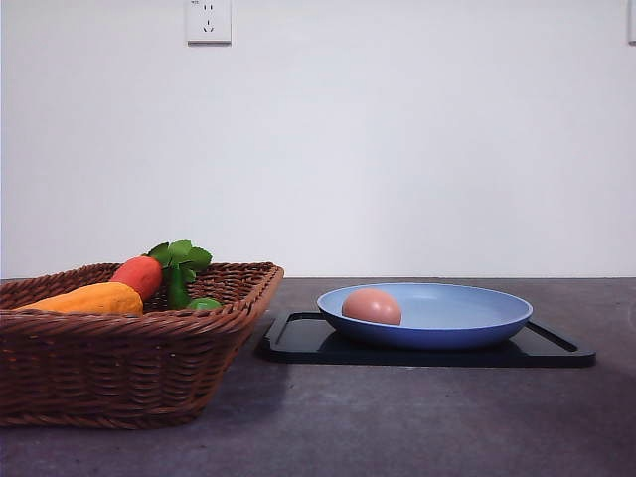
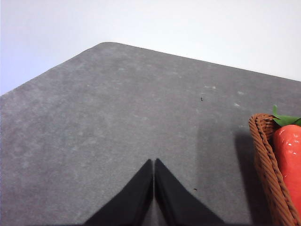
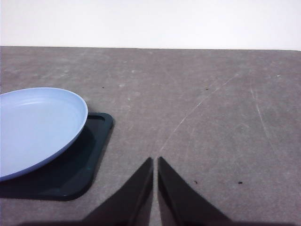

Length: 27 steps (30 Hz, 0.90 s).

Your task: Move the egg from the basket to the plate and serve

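Grey table (image 1: 397,427), white wall (image 1: 397,149). The egg (image 1: 372,306) lies in the plate (image 1: 467,328); the basket (image 1: 119,368) holds vegetables (image 1: 119,288). The left gripper (image 2: 154,162) and the right gripper (image 3: 155,160) have their fingers together.

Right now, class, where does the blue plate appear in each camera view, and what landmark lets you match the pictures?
Front view: plate right of centre on the black tray, egg in it.
Right wrist view: plate over a black tray corner, beside the right gripper.
Left wrist view: basket corner on the table.
Shared landmark: the grey table; the black tray links front and right wrist.
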Each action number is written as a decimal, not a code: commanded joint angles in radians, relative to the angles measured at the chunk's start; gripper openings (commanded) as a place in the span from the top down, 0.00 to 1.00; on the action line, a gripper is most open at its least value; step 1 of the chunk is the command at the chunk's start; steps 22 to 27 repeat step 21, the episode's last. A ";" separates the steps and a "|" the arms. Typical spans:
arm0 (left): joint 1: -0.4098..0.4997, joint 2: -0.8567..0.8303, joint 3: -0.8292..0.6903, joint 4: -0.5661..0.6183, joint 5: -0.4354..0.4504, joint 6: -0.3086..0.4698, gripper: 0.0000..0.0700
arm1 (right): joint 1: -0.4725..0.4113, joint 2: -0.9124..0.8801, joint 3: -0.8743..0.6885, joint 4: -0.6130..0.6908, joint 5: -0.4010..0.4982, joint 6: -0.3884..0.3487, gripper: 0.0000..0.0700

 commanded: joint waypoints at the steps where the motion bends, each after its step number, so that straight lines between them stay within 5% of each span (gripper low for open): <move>1: 0.002 -0.002 -0.027 0.009 0.000 -0.005 1.00 | -0.001 -0.003 -0.004 0.010 0.004 0.012 1.00; 27: 0.002 -0.002 -0.027 0.009 0.000 -0.005 1.00 | -0.001 -0.003 -0.004 0.010 0.004 0.012 1.00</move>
